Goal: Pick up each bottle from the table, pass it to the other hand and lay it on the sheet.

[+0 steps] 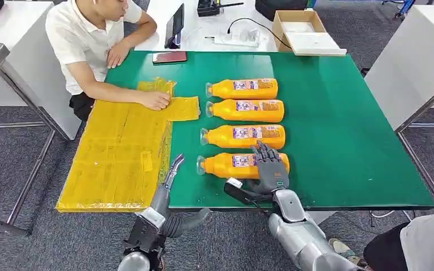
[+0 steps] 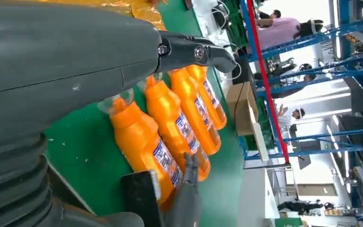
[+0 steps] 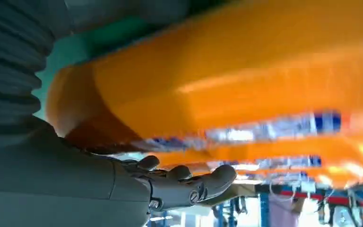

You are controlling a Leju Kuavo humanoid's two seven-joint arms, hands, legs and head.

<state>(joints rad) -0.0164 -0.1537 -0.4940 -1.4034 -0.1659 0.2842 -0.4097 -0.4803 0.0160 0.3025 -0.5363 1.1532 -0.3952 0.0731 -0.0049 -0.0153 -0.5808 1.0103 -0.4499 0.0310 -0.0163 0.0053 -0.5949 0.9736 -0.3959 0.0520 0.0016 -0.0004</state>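
The right hand [image 1: 271,169] hides the base end of the nearest bottle [image 1: 229,165], whose label print is blurred.

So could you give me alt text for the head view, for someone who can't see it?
Four orange bottles lie in a row on a green table; the robot's right hand rests on the nearest bottle. A seated person touches the yellow sheet at the left.

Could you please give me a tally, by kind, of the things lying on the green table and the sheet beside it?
Orange bottles: 4, nearest, next, third, farthest
Yellow sheet: 1
Red phone: 1
Total: 6
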